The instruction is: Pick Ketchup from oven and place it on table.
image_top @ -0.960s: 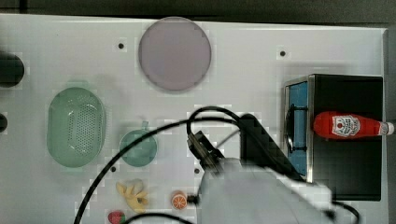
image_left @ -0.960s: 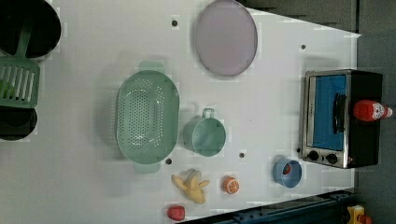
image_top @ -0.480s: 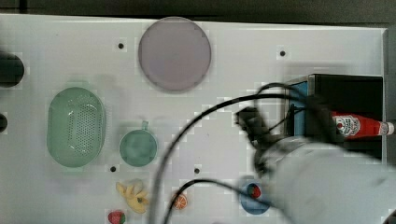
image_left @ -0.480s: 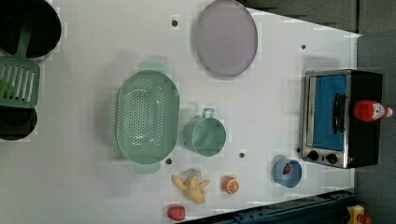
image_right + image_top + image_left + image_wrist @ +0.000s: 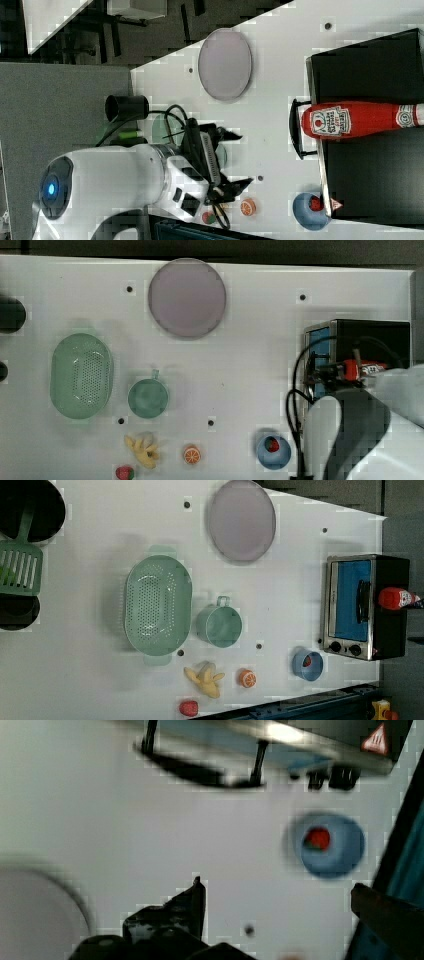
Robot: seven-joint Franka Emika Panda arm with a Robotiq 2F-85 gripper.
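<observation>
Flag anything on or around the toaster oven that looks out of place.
The ketchup bottle lies on its side on top of the toaster oven, not inside it, cap pointing away from the door. A strawberry sits in the small blue bowl beside the oven. Nothing looks spilled or damaged.

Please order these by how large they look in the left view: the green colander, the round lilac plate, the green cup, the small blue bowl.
1. Green colander
2. Round lilac plate, clearly smaller than the colander
3. Green cup
4. Small blue bowl, the smallest

All four rest on the same table, so nearness to the camera hardly affects this order.
</observation>
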